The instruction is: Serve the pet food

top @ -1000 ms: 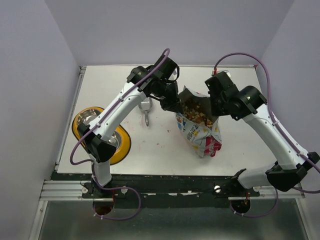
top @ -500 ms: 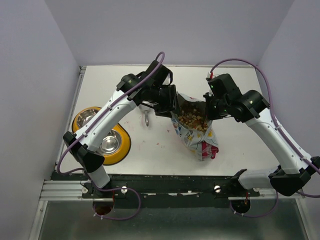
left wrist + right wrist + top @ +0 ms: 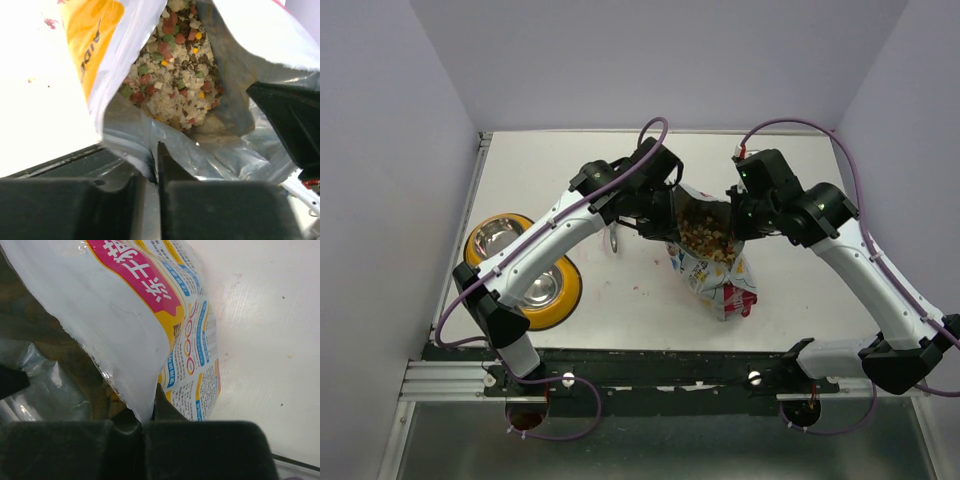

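The pet food bag (image 3: 720, 275) stands open in the middle of the table, held up by both arms. Kibble (image 3: 705, 235) fills its mouth; in the left wrist view the pellets (image 3: 172, 75) are brown, red, green and pale. My left gripper (image 3: 665, 228) is shut on the bag's left rim (image 3: 145, 150). My right gripper (image 3: 738, 222) is shut on the bag's right rim (image 3: 142, 405), the printed side (image 3: 190, 360) facing the table. The silver scoop (image 3: 613, 238) lies on the table left of the bag, mostly hidden by my left arm.
The yellow double-bowl feeder (image 3: 478, 262) with two steel bowls sits at the table's left edge, partly under the left arm. A few crumbs lie on the white table (image 3: 630, 290) left of the bag. Walls close in at the back and both sides.
Both grippers and the bag drifted slightly forward and left over the last second, then the left arm's elbow shifted right. The bag stays gripped on both rims.
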`<action>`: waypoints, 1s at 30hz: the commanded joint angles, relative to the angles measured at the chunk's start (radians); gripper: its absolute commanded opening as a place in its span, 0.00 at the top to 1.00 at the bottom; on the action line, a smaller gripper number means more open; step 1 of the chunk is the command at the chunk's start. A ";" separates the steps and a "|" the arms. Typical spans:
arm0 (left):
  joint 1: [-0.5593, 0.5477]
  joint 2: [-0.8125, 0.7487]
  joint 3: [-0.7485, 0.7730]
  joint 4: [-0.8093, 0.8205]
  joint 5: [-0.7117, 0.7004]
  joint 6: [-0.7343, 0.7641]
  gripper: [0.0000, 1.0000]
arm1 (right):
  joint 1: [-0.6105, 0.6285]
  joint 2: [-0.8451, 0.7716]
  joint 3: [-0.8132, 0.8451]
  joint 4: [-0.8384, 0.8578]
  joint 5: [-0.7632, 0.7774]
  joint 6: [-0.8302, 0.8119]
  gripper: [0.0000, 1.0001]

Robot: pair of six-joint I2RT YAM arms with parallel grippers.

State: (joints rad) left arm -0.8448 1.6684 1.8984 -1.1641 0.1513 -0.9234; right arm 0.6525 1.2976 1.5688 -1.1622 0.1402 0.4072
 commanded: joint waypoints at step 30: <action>-0.011 0.010 0.154 0.049 -0.003 -0.035 1.00 | -0.013 0.104 0.230 -0.117 0.511 0.038 0.99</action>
State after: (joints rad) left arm -0.8825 1.6680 1.9438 -1.1576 0.0719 -0.9318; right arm 0.6529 1.3991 1.6733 -1.2877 0.4641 0.4274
